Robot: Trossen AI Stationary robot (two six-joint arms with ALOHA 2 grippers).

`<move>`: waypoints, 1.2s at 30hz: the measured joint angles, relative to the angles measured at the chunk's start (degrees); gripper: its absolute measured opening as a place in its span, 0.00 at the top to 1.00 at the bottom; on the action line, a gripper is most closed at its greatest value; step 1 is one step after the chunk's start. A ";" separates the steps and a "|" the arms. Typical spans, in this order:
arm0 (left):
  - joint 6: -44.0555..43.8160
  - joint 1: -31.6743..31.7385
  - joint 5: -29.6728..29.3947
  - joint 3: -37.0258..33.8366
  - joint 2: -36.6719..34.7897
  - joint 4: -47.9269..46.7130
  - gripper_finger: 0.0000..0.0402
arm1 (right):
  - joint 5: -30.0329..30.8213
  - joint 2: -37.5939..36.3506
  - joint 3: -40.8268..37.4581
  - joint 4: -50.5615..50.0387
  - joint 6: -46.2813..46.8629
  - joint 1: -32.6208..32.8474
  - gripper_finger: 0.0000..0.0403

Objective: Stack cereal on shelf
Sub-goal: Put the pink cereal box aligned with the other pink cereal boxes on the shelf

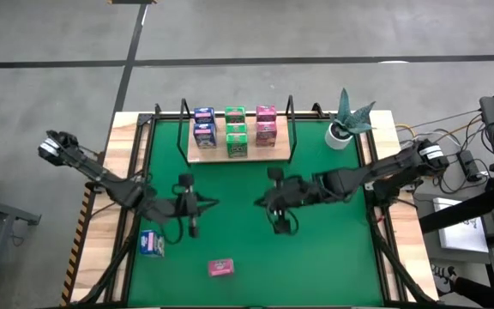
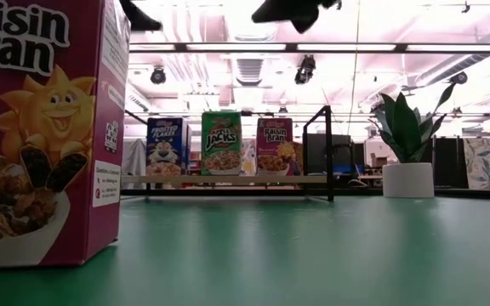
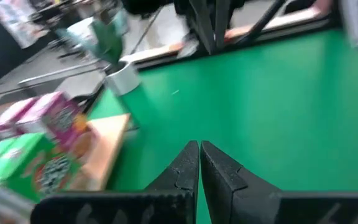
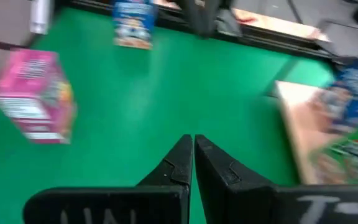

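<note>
The shelf is a light-wood board with black rod uprights at the mat's far side. On it stand two blue boxes, three green boxes and two pink boxes, in rows from front to back. A loose blue box and a loose pink box rest on the mat near its near-left part. The pink one fills the left of the low view. My left gripper and right gripper hover mid-mat, tips facing each other. Both are shut and empty in the wrist views.
A potted plant stands at the mat's far-right corner, beside the shelf. The green mat lies bare on its near-right part. Pale wooden table edges flank the mat, and cables and equipment sit beyond the right edge.
</note>
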 joint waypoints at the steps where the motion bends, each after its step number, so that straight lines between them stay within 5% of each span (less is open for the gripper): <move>1: -0.45 -1.30 0.04 0.00 -0.24 0.61 1.00 | 0.08 0.34 0.00 0.81 0.96 1.31 0.98; 16: -0.90 -6.61 0.00 0.00 0.41 8.62 1.00 | 0.17 12.43 0.00 28.92 -0.79 11.83 0.98; 36: -1.10 -6.59 -0.52 0.00 0.37 9.25 1.00 | 0.17 29.72 15.97 24.59 1.32 14.87 0.97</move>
